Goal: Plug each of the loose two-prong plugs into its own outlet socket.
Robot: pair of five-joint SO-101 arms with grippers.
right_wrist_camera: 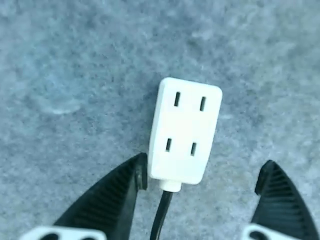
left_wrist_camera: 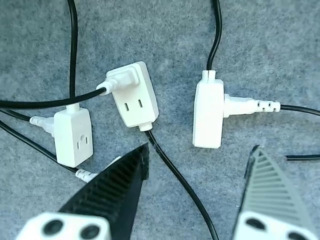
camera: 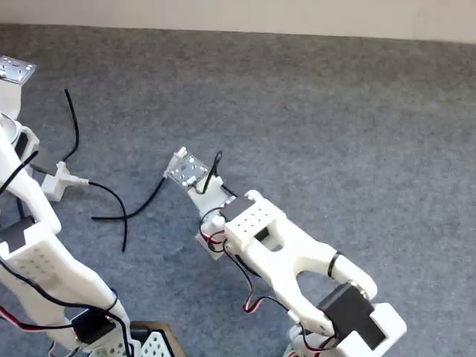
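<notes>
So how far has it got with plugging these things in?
Partly done, it seems. Near the left gripper, the tilted block and the side-lying block each have a white plug seated in one side. In hand: nothing. Both grippers are open and empty, the right gripper straddling a two-socket block whose four slots are all bare. Left to do: that block, at least, needs a plug.

Grey felt-like covering (camera: 372, 104), flat and faintly mottled, lay under soft even light, pale cream wall strip (camera: 297, 13) ran along its far edge.
</notes>
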